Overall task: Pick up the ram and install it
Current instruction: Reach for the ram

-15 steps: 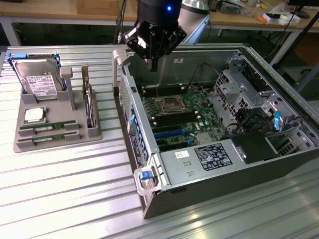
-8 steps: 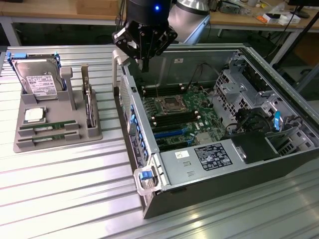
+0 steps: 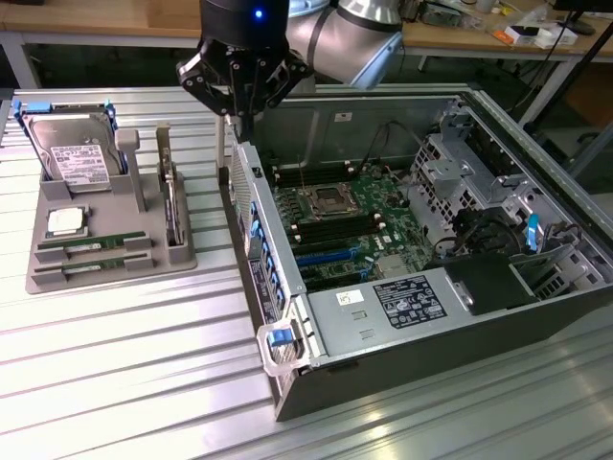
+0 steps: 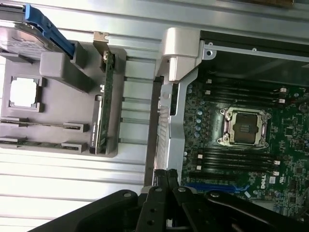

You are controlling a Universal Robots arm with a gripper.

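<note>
Exterior view
- Tool: the black multi-link gripper (image 3: 239, 126) hangs from the grey arm over the case wall nearest the holder. Its fingers are clenched together, with nothing seen between them.
- Holder: a grey moulded plastic holder (image 3: 177, 257) sits on the ribbed metal table (image 3: 124, 364), on the exterior view's left.
- Ram: the first ram stick (image 3: 91, 246), a long, narrow green circuit board, stands on its long edge in a slot at the holder's front. The second ram stick (image 3: 91, 268), of the same kind, stands in the slot just beside it. Both are well apart from the gripper.
- Other parts: a silver hard drive with a white label (image 3: 77, 158) leans at the holder's back, a square silver processor chip (image 3: 65, 220) sits in front of it, and an upright green card (image 3: 172, 211) stands at the holder's case-side edge.
- Case: an open dark metal computer case (image 3: 383, 379) lies on its side, showing the green motherboard (image 3: 335, 225).

Wrist view
- Tool: the gripper (image 4: 166, 176) has its black fingertips pressed shut and empty, above the case wall.
- Ram: the first ram stick (image 4: 41, 124) and second ram stick (image 4: 41, 142) both rest in the holder (image 4: 63, 104).
- Nearby: hard drive (image 4: 19, 41), processor chip (image 4: 23, 92), upright card (image 4: 104, 111).
- Motherboard (image 4: 294, 140): an open metal processor socket (image 4: 244, 126) sits between rows of black memory slots.
</note>
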